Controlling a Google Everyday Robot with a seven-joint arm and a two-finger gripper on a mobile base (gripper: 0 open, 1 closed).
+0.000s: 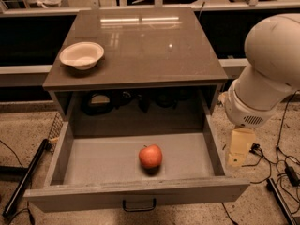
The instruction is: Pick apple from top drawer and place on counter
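Observation:
The small red-orange apple (150, 156) lies on the flat grey floor of the open top drawer (98, 161), a little right of middle and toward the front panel. The glossy grey-brown counter (145, 46) spans the cabinet top above the drawer. My gripper (238, 150) hangs pointing down under the big white arm (269, 74), outside the drawer, just right of its right wall. It is apart from the apple and holds nothing that I can see.
A white shallow bowl (81, 55) sits on the counter's left side. Dark items lie in the recess (131, 100) behind the drawer. Cables (281, 165) trail on the floor at the right. A dark bar (26, 177) lies on the floor at the left.

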